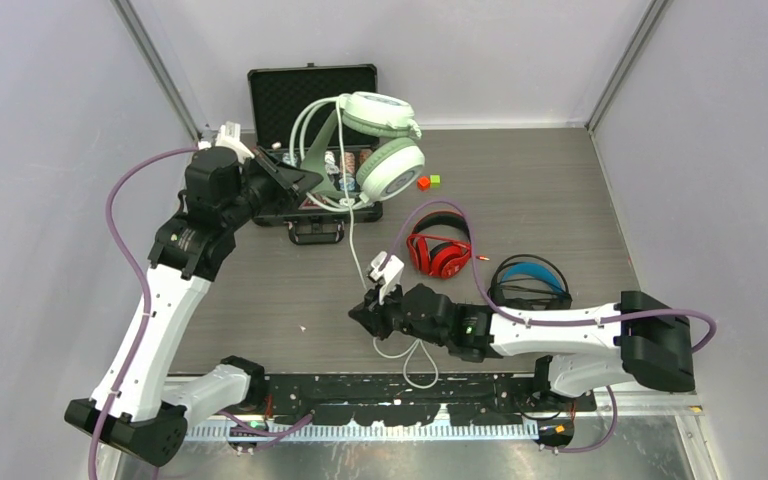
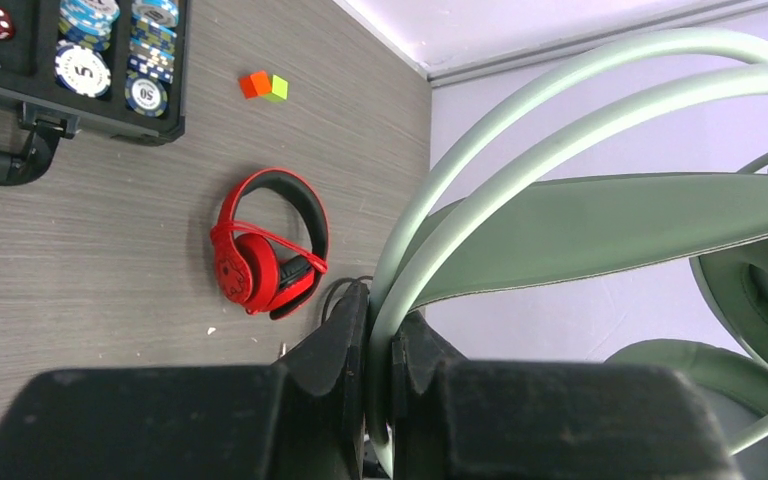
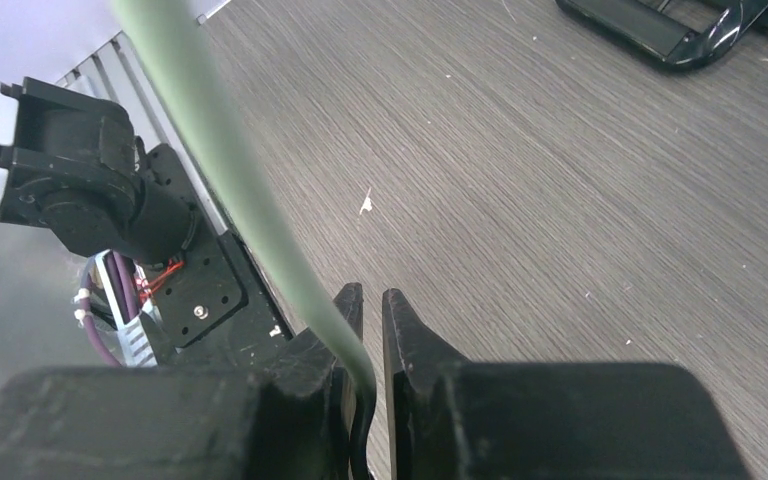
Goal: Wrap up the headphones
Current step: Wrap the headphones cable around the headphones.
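Note:
The pale mint-green headphones point(image 1: 385, 150) hang in the air over the case, and my left gripper point(image 1: 300, 180) is shut on their thin headband wire point(image 2: 430, 210). Their pale cable point(image 1: 352, 240) drops to my right gripper point(image 1: 360, 315) near the table's front. In the right wrist view the cable point(image 3: 230, 170) runs between the jaws of the right gripper point(image 3: 372, 310), resting against one finger with a gap to the other. More cable hangs in a loop out over the table's front edge. The red headphones point(image 1: 438, 250) and the black headphones with blue inner band point(image 1: 530, 282) lie on the table to the right.
An open black case point(image 1: 310, 100) with poker chips point(image 2: 100, 60) stands at the back left, its handle point(image 1: 315, 232) toward me. A red and a green cube point(image 1: 428, 182) sit beside it. The enclosure walls close in the sides and the back.

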You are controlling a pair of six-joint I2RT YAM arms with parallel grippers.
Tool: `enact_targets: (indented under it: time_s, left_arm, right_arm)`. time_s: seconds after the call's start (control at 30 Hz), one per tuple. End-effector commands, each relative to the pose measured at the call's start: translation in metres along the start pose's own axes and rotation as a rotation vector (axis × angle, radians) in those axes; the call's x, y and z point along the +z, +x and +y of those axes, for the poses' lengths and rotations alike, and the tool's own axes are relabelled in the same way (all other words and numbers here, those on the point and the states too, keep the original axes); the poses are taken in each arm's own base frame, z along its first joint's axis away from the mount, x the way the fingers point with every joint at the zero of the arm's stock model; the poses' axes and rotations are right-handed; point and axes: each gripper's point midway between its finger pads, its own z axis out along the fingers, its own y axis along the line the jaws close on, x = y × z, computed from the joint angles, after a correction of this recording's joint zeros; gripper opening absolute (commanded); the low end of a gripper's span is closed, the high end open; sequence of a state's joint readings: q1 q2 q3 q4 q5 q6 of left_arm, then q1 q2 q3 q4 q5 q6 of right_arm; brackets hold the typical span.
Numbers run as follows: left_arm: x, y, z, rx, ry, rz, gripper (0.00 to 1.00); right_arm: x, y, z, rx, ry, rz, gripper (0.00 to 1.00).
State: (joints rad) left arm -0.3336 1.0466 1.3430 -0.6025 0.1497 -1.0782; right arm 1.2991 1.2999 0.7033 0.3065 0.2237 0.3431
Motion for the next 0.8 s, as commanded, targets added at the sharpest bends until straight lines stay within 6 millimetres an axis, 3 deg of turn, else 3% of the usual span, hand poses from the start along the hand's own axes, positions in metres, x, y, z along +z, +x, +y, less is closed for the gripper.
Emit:
enact_targets:
  time_s: [0.0,0.17,0.43,0.63,0.77]
  left_arm:
    - [-0.027,-0.013,-0.054,-0.01,0.188,-0.026,0.0]
    - [-0.033,-0.012,-0.055,0.007,0.191,-0.024,0.0]
    - [-0.041,-0.013,-0.057,0.067,0.18,-0.02,0.0]
    - [-0.047,-0.023,-0.054,0.174,0.127,-0.055,0.0]
    - [-0.051,-0.039,-0.06,0.226,0.12,-0.127,0.0]
  right_arm:
    - [-0.003,-0.03,0.01,0.075,-0.089,-0.129,0.18]
    - [0.0,-0.018,0.007,0.099,-0.112,-0.104,0.23]
    - [-0.004,-0.005,-0.006,0.145,-0.113,-0.098,0.23]
    - [-0.016,-0.006,-0.017,0.161,-0.105,-0.115,0.01]
    - [-0.025,-0.002,-0.021,0.157,-0.094,-0.109,0.0]
